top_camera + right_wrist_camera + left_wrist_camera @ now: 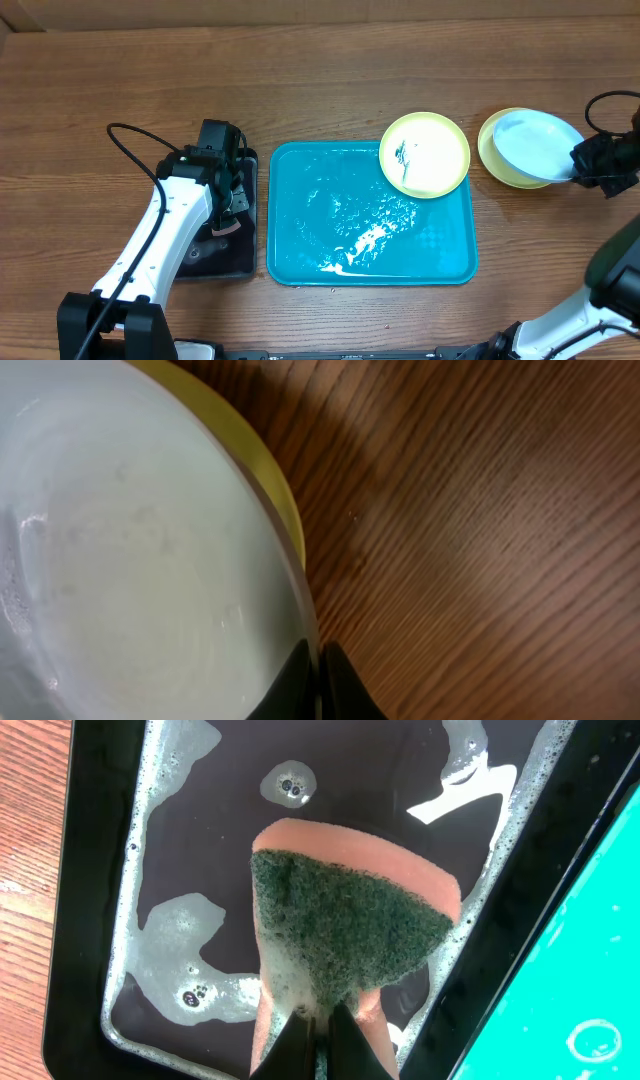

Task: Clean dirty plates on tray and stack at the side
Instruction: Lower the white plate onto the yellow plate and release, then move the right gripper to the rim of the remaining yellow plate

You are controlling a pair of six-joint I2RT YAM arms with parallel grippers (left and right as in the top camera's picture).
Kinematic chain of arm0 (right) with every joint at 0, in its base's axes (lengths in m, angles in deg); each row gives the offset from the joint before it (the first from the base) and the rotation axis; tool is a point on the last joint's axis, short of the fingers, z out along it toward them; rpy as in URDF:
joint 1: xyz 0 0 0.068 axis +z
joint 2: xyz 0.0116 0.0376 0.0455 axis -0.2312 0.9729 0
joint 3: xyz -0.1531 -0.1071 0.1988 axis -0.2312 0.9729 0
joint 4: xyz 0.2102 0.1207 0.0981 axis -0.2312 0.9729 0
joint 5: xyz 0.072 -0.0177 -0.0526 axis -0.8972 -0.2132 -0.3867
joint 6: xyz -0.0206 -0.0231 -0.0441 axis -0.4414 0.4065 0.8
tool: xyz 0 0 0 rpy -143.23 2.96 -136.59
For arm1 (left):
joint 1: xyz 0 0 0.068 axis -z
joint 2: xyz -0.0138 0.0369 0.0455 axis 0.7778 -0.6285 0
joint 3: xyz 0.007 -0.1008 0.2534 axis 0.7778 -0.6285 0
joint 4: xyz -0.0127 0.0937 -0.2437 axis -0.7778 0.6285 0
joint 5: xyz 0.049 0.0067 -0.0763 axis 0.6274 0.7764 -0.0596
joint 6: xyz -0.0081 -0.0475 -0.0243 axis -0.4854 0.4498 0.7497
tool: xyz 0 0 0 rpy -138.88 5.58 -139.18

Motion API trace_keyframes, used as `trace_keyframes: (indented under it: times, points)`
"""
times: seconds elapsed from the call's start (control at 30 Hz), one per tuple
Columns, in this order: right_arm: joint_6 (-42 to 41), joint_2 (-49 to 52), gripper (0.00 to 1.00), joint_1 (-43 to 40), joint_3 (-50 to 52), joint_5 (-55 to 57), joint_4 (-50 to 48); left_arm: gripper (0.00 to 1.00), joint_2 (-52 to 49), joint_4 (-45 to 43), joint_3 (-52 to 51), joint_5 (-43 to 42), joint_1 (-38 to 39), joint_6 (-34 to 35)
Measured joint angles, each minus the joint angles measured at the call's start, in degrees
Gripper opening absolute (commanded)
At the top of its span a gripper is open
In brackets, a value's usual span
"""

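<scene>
A yellow-green rimmed plate with a dark teal smear lies on the top right corner of the turquoise tray. Right of the tray, a light blue plate is held tilted over a second yellow-green plate on the table. My right gripper is shut on the light blue plate's rim; the yellow rim shows beneath. My left gripper is shut on a soapy pink sponge with a green scrub face, over the black tray.
The black tray left of the turquoise tray holds foamy water. The turquoise tray is wet with white foam near its front. Bare wood table surrounds everything; the turquoise rim runs beside the black tray.
</scene>
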Motion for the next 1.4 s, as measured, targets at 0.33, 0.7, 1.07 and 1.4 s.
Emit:
trace_keyframes:
  times: [0.33,0.7,1.07,1.4]
  points:
    - [1.0,7.6,0.41,0.7,0.0,-1.4,-4.6,0.04,0.0,0.2,0.0,0.0,0.0,0.0]
    - [6.4,7.3,0.5,1.1,-4.5,-6.4,-1.2,0.04,0.0,0.4,0.0,0.0,0.0,0.0]
    - [17.1,-8.7,0.55,14.5,-12.7,-7.2,4.9,0.04,0.0,0.4,0.0,0.0,0.0,0.0]
    - [25.0,-3.2,0.56,23.9,-3.6,-8.3,-4.8,0.04,0.0,1.0,0.0,0.0,0.0,0.0]
